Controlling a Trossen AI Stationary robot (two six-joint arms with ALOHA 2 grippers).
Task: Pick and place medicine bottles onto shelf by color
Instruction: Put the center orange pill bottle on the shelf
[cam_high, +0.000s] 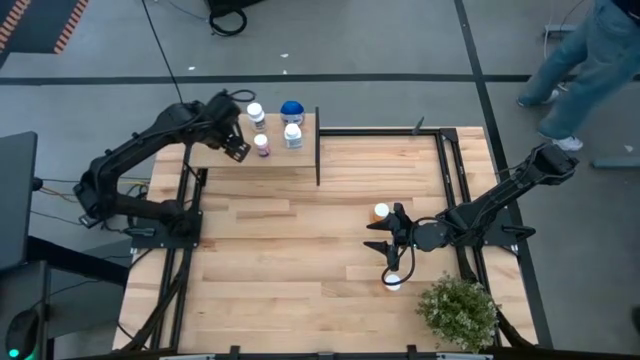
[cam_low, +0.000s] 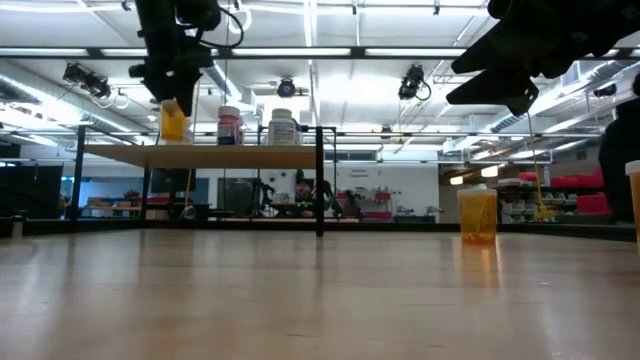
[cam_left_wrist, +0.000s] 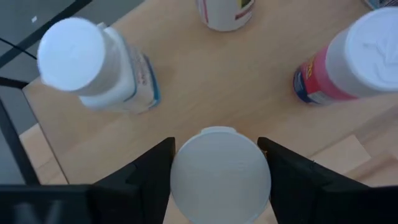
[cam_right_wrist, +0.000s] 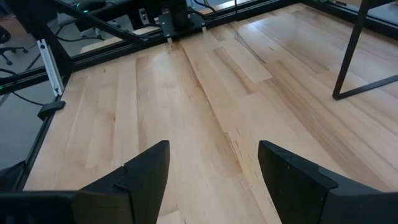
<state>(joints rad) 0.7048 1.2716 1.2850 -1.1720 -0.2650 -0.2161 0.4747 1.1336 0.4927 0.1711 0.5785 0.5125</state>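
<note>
Upper left of the high view, the left end effector (cam_left_wrist: 217, 163) grips a white-capped orange bottle (cam_left_wrist: 219, 180) over the shelf (cam_high: 215, 155); releasing carelessly could topple its neighbours. The right end effector (cam_high: 392, 248) hovers open, empty, mid-counter.

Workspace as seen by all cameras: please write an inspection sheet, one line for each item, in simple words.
Surface: plank table, bare wood in the middle.
Job's things: shelf carries four standing bottles, among them a blue-topped bottle; a fifth, white-capped bottle sits between the left jaws. Orange bottle and another bottle stand on the table.
Clutter: potted plant at the table's near right corner.
Grippers: left gripper over the shelf, jaws around that bottle; right gripper open, empty, between the two table bottles.
Cables: black cable on the floor.
Surroundings: person's legs beyond the table.
</note>
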